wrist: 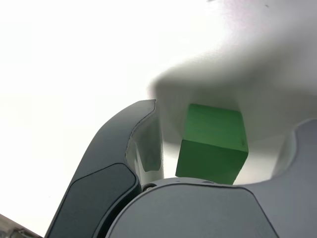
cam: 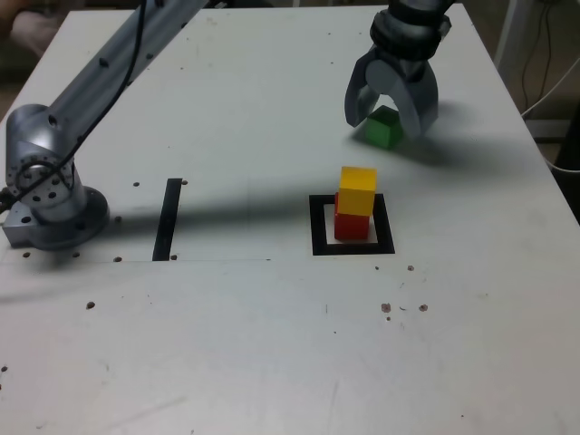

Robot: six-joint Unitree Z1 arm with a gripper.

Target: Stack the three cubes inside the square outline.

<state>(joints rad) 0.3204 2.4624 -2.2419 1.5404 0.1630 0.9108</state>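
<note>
Green cube (cam: 384, 128) sits between the jaws of the gripper (cam: 391, 116), gaps visible either side in the wrist view. Yellow-on-red stack (cam: 355, 205) in the square outline (cam: 316, 227) stands apart toward the camera. Bare counter (cam: 272, 118) between them; arm base (cam: 50, 195) at the exterior view's left.

White tabletop (cam: 272, 362) fills most of exterior view; matte surface w/ small dark specks and screw holes scattered across it. Thin black strip (cam: 168, 219) lies on it toward exterior view's left. Faint pencil-thin line runs along table below strip. Beyond table's far right edge: white cables (cam: 553, 82) against dim floor area. Lighting even, overhead; soft shadows on table.
</note>
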